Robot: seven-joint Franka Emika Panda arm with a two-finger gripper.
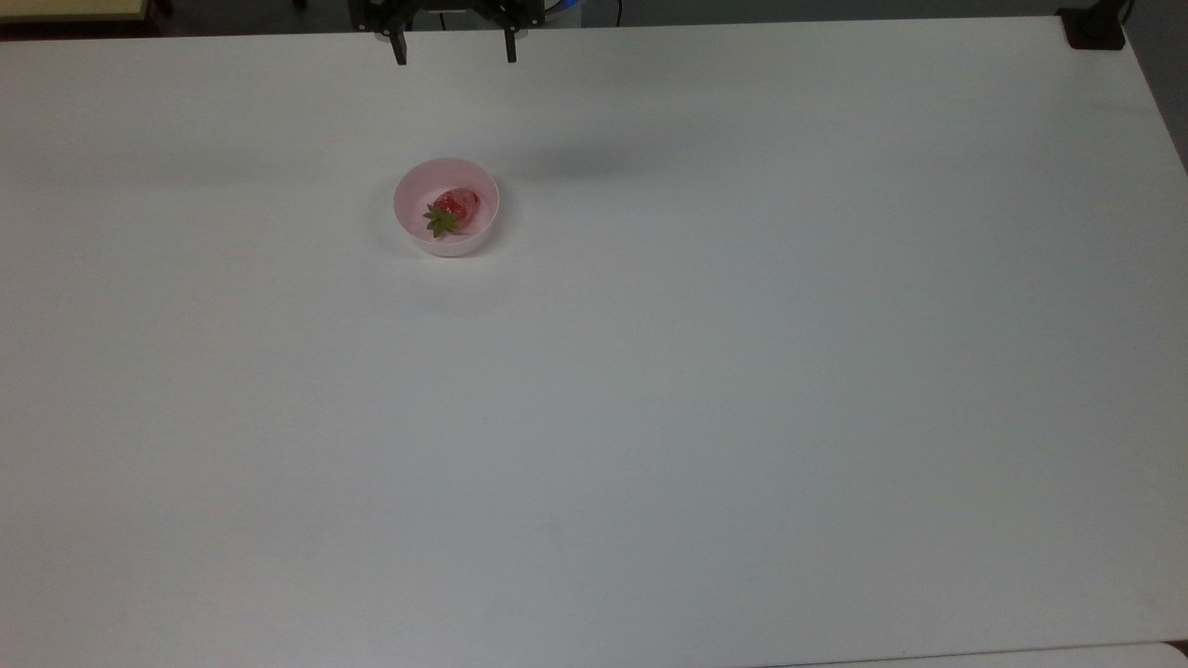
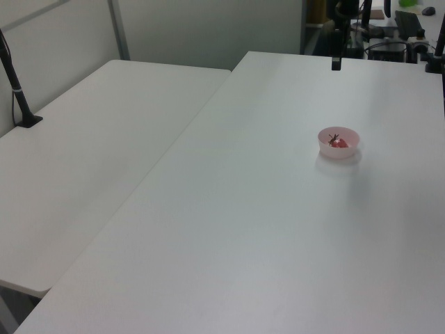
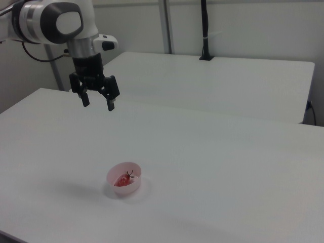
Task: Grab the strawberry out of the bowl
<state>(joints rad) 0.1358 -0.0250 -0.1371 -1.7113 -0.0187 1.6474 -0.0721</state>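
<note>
Strawberry [image 1: 456, 207] first: it lies on its side inside the pale pink bowl [image 1: 415, 186], red body toward two o'clock and green leafy cap toward eight o'clock in the top view. The bowl stands alone on the white desk [image 1: 650, 417], left of centre in the top view and toward the far edge.

Going left to right in the right view, the Franka arm [image 3: 55, 20] enters at ten o'clock, and the jaws [image 3: 97, 103] hang from it with both black fingers spread wide and nothing between them. The bowl sits lower, at about five o'clock from them, well apart and well below. In the top view the jaws [image 1: 455, 51] show at twelve o'clock from the bowl, at the desk's far edge.

By my reading this is the approach step: no contact made, the berry untouched. The next move calls for carrying the jaws over the bowl, centring them on the red body rather than the cap, and descending inside the rim. The fingers must clear the bowl's walls, so some narrowing or turning of the wrist may be needed.
</note>
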